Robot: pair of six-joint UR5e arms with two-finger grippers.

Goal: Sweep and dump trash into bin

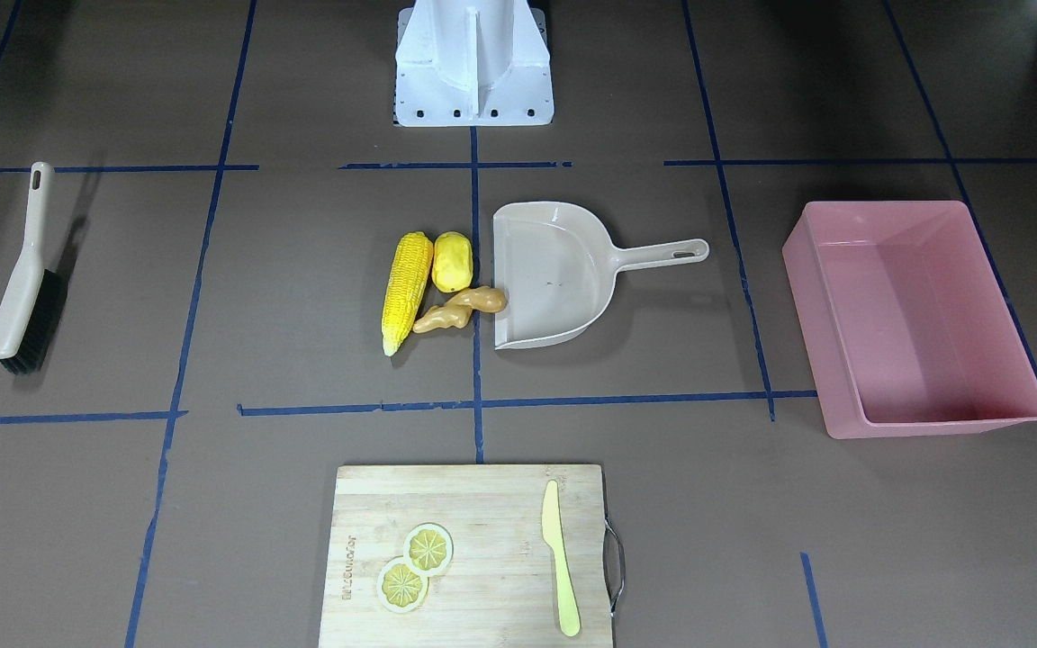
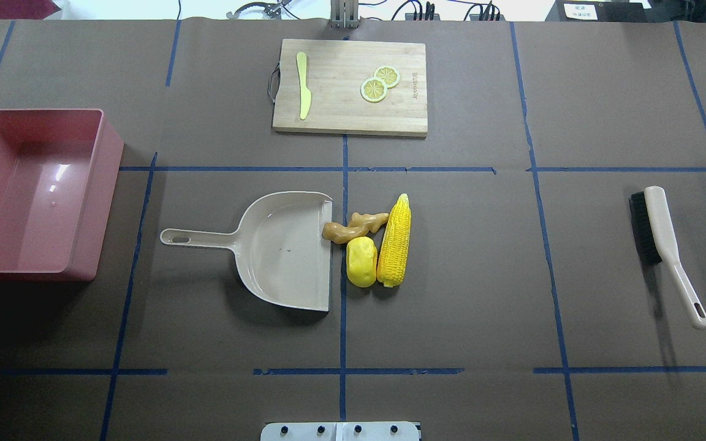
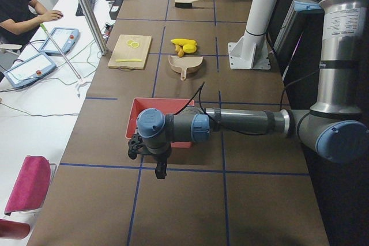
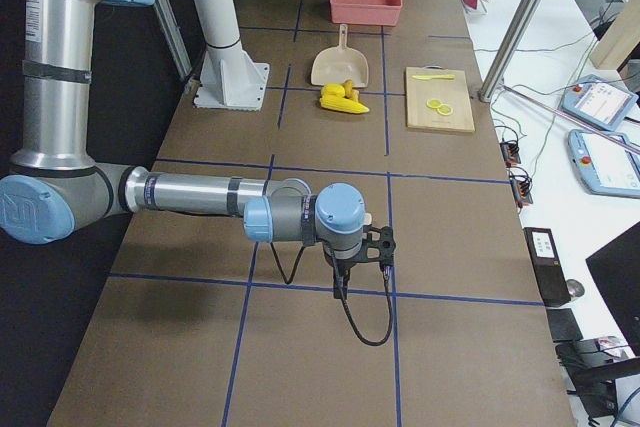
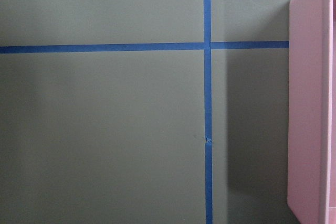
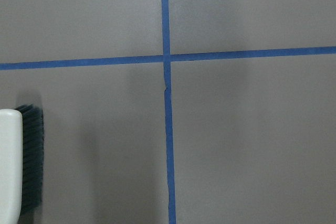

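The trash lies together mid-table: a long yellow corn cob (image 2: 394,242), a rounded yellow lump (image 2: 361,262) and a tan ginger root (image 2: 353,226) whose end touches the mouth of the beige dustpan (image 2: 279,248). The pink bin (image 2: 28,190) stands empty at the table's left end. A brush (image 2: 665,245) with black bristles lies at the right end. My left gripper (image 3: 149,162) hangs above the table just beyond the bin; it is open. My right gripper (image 4: 362,259) hangs past the brush's end of the table; it is also open.
A wooden cutting board (image 2: 334,116) at the far edge carries two lemon slices (image 2: 380,84) and a pale yellow knife (image 2: 303,93). The robot's white base (image 1: 473,67) stands at the near edge. A person (image 3: 17,10) sits at a side desk.
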